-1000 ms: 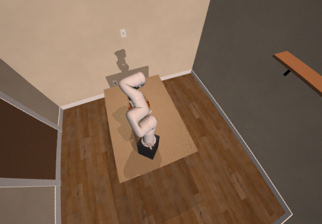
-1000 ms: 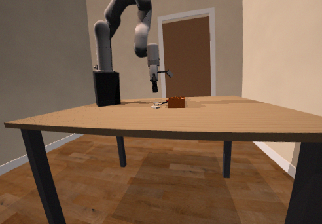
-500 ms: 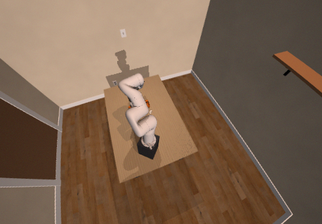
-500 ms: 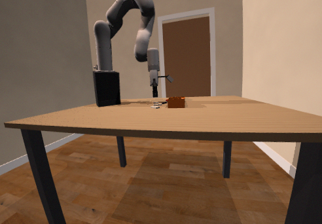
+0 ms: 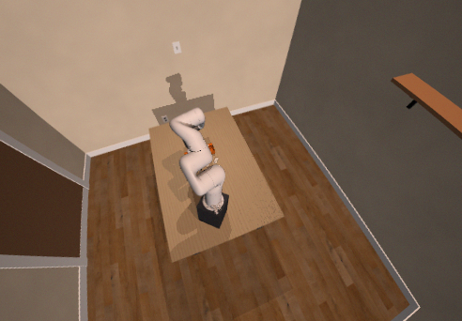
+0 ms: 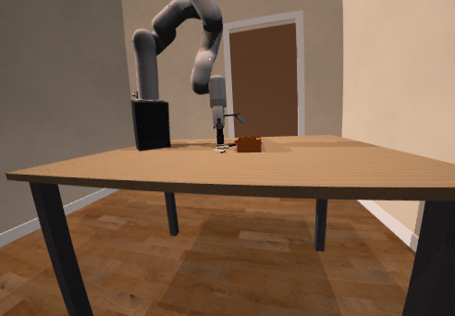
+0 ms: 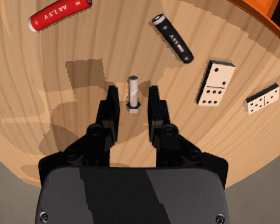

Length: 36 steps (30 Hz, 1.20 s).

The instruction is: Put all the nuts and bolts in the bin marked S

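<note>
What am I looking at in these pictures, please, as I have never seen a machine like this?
It is one jointed robot arm on a black block, ending in a two-fingered hand. The first picture looks down from above, the second across the table, and the third from the wrist. On the table lie a bolt, a red battery, a black battery and two dominoes, with an orange bin nearby. The hand holds nothing; its parted fingers stand either side of the bolt.
</note>
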Motion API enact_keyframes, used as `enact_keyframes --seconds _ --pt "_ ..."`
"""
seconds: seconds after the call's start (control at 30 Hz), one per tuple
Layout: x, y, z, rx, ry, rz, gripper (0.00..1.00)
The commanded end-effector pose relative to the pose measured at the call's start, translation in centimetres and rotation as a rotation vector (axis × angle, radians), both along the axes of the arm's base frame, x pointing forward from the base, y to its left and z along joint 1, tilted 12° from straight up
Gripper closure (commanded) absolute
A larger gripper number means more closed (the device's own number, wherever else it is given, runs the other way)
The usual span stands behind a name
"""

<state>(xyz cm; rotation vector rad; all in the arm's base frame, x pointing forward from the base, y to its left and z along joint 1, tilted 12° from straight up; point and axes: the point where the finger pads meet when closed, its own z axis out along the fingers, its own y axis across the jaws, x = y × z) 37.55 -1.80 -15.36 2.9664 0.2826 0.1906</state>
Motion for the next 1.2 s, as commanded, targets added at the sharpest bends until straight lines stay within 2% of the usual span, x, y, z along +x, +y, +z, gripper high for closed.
enact_keyframes --seconds 0.0,0.63,0.67,1.17 --pt "0.09 -0.06 -0.45 0.000 -0.001 0.000 0.71" --pt "0.12 -0.13 -0.98 0.000 -0.001 0.000 0.71" --pt "0.12 -0.13 -0.98 0.000 -0.001 0.000 1.00" --pt "0.12 -0.13 -0.98 0.000 -0.001 0.000 1.00"
